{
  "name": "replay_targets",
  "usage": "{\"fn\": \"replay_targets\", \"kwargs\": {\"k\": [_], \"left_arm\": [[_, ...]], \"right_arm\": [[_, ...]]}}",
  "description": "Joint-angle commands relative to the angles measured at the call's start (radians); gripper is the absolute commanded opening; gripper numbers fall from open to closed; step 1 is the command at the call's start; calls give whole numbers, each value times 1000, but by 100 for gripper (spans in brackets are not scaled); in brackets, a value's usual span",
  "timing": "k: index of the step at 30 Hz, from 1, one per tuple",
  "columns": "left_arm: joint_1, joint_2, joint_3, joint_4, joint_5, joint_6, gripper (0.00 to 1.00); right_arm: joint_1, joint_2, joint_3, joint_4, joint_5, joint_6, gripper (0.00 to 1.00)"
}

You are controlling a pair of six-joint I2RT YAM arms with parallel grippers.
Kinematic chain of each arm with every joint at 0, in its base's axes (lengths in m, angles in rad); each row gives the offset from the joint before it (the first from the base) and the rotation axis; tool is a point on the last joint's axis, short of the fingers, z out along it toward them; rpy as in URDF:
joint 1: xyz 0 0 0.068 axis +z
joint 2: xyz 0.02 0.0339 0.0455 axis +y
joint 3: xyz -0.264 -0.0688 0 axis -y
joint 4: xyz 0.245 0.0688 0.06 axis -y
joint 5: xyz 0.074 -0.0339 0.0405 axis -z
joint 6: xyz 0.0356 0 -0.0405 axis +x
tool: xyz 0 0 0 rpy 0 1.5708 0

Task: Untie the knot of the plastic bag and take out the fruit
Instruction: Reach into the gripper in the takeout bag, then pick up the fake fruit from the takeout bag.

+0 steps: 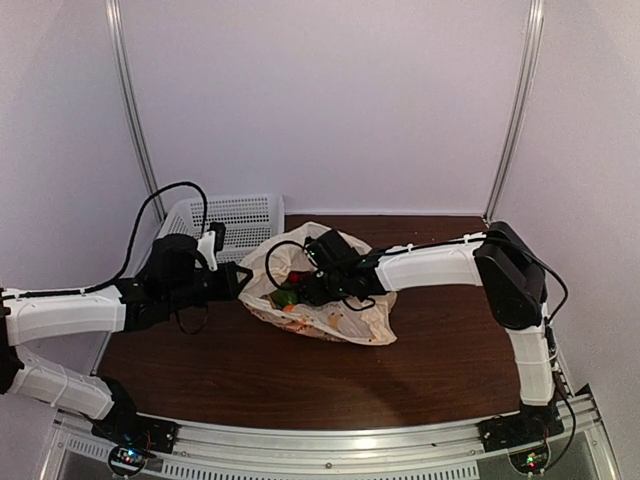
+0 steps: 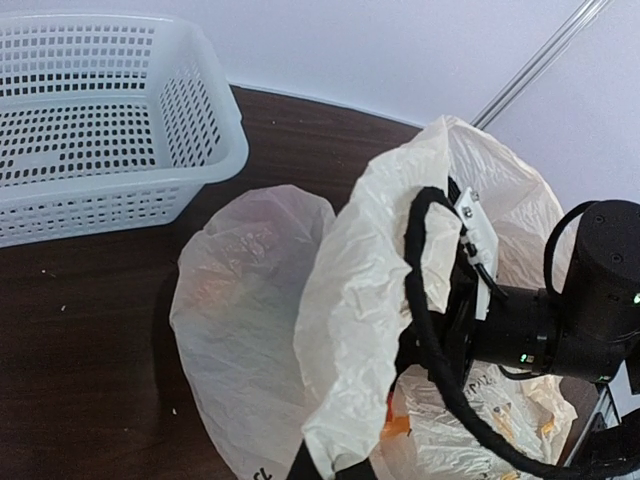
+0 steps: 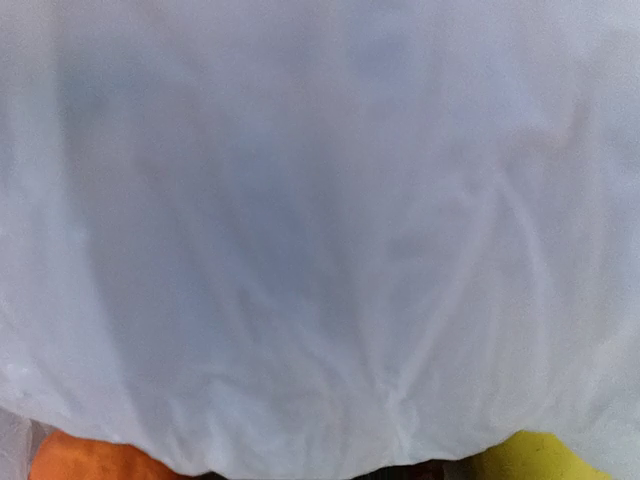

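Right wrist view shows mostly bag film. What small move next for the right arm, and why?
Probably ease the right gripper deeper toward the fruit: it is inside the mouth of the plastic bag, which the left gripper holds open, yet film fills its view and only orange and yellow slivers show.

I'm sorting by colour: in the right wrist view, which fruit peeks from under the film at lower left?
The smooth orange fruit, in the bottom-left corner beneath the translucent cream plastic bag; the smooth yellow fruit shows at bottom right instead.
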Motion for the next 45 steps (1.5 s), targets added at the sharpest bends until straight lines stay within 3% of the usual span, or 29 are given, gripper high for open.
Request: {"fn": "replay_targets", "kwargs": {"k": [1, 7, 13, 20, 31, 32, 36, 42, 45], "left_arm": [[7, 17, 0, 18, 10, -7, 0], [9, 18, 7, 15, 12, -8, 0], [9, 24, 29, 18, 15, -11, 0], [9, 68, 64, 20, 22, 2, 0], [9, 93, 73, 43, 98, 10, 0], [9, 100, 78, 42, 109, 12, 3], [9, 105, 90, 38, 129, 17, 38], [9, 40, 93, 20, 117, 67, 69], [9, -23, 89, -7, 87, 100, 80]], "right_arm": [[-3, -68, -43, 32, -26, -3, 12], [-3, -144, -97, 73, -48, -5, 8], [-2, -323, -265, 243, -139, 18, 8], [-1, -453, -384, 323, -208, 58, 7], [5, -577, -473, 419, -277, 86, 6], [7, -581, -473, 428, -283, 87, 6], [13, -602, -473, 464, -292, 88, 6], [15, -610, -457, 521, -286, 93, 8], [15, -614, -435, 526, -289, 93, 8]]}}
